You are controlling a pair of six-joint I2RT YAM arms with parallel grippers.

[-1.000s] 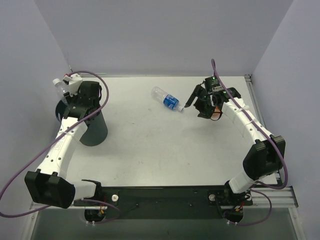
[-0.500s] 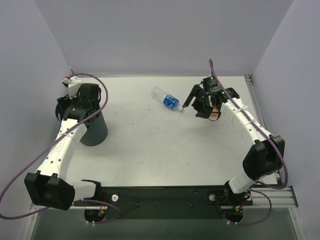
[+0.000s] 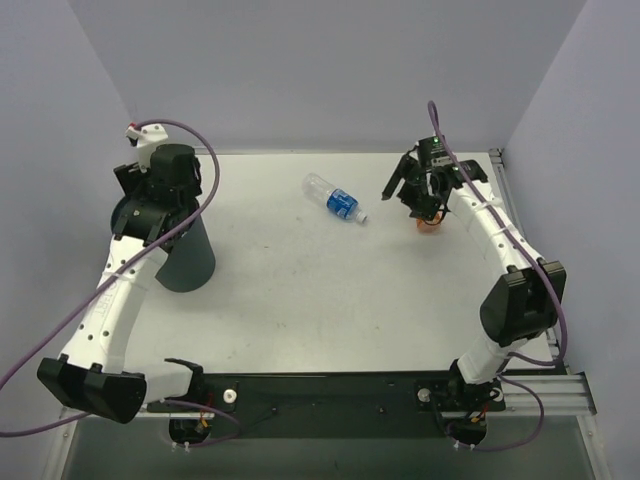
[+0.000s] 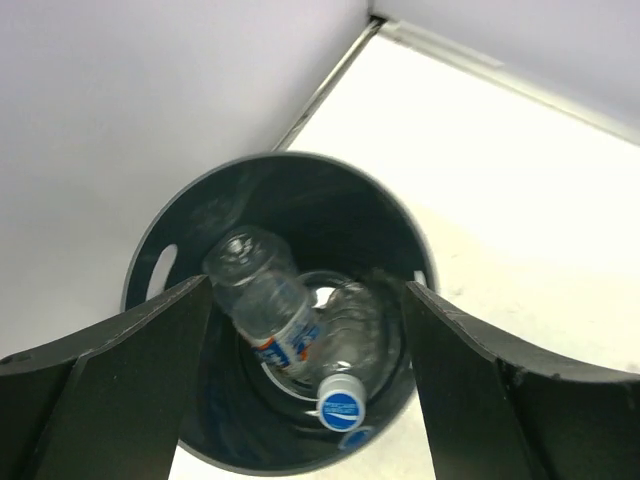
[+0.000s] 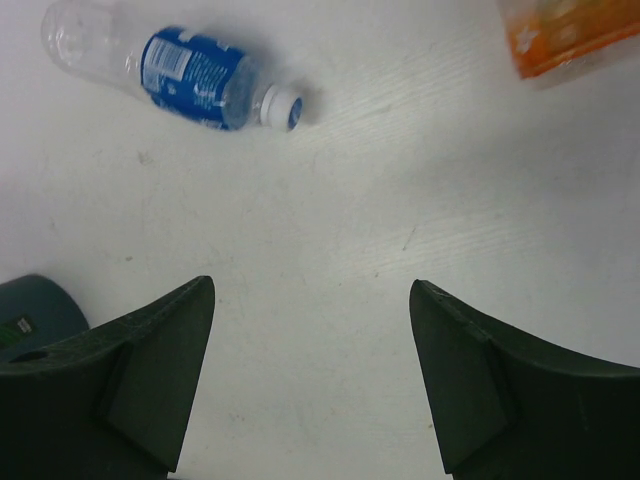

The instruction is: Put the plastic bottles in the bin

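The dark bin point(image 3: 190, 262) stands at the left of the table. My left gripper point(image 3: 150, 192) hangs open right above the bin's mouth point(image 4: 330, 200), with nothing between its fingers point(image 4: 150, 370). Inside lies a clear bottle with a white-and-blue label point(image 4: 272, 312), base up, and a blue-printed cap point(image 4: 342, 405) shows below it. A blue-labelled bottle point(image 3: 335, 198) point(image 5: 185, 65) lies on its side mid-table. My right gripper point(image 3: 412, 192) point(image 5: 310, 288) is open above the bare table, to the right of that bottle. A bottle with orange contents point(image 3: 430, 223) point(image 5: 570, 35) lies just beside it.
Pale walls close the table on the left, back and right. A metal rail point(image 3: 500, 175) runs along the right edge. The arm bases sit on a black bar point(image 3: 330, 390) at the near edge.
My left gripper has opened and the bottle it held over the bin has dropped inside. The right gripper has shifted a little toward the back, still open.
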